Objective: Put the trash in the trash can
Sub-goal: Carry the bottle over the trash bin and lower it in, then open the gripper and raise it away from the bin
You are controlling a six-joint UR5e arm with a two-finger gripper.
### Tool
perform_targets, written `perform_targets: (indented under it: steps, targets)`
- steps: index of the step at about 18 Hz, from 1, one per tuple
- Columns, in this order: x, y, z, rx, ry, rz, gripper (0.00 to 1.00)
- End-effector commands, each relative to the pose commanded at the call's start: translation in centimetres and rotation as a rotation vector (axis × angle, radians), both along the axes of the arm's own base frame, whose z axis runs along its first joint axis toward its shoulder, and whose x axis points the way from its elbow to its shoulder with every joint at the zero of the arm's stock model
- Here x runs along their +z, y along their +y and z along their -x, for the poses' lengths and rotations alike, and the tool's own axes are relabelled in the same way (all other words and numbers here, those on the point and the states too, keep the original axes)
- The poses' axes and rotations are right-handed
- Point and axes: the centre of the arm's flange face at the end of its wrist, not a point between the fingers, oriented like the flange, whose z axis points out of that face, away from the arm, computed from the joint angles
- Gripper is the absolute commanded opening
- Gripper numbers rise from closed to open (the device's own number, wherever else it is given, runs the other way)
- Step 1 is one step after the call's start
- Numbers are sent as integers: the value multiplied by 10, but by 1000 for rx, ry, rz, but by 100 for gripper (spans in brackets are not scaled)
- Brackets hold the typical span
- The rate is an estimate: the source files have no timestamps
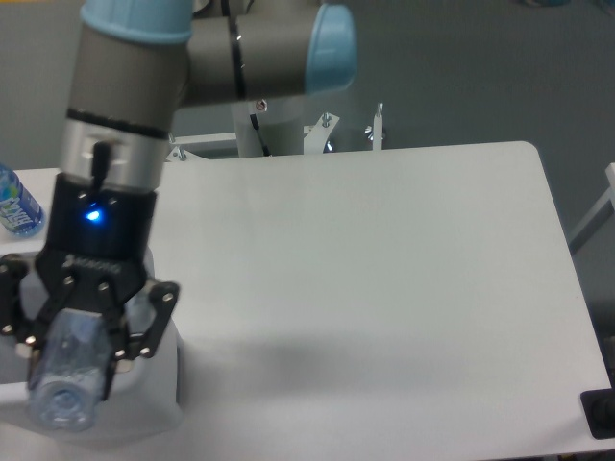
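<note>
I hold the bottle (69, 370) pinched between the fingers of the gripper (75, 351), its clear base pointing down toward the camera. The gripper hangs above the bin (165, 379), which it mostly hides, so I judge the bottle is placed to fall inside when I release. The packet I cannot see. An intact bottle (15, 204) stands at the left table (384, 269) edge.

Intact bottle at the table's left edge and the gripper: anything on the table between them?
Nothing shows in the camera view. Between the intact bottle and the gripper, shut on the crushed bottle, only bare table appears.
</note>
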Motion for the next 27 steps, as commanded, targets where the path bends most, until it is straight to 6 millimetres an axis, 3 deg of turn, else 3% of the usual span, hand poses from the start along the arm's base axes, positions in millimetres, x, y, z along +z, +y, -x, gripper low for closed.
perform_targets:
  steps: [1,3,8,15,18,20,22,24,27]
  targets:
    - [-6,5,-5,-8,-3,7,66]
    - [-10,6,-7,-13,-6,14,100]
    - [-7,-18,-15,-4,-14,29,100]
    - [-13,-64,91,326,142,140,100]
    - [-18,-86,134,314,213,222,100]
    - [-23,-103,151,279,238,344,100]
    - [-10,-137,163,231,251,447,100]
    - [-22,-153,173,103,273,574,100]
    - [-24,-194,184,-26,296,685,100]
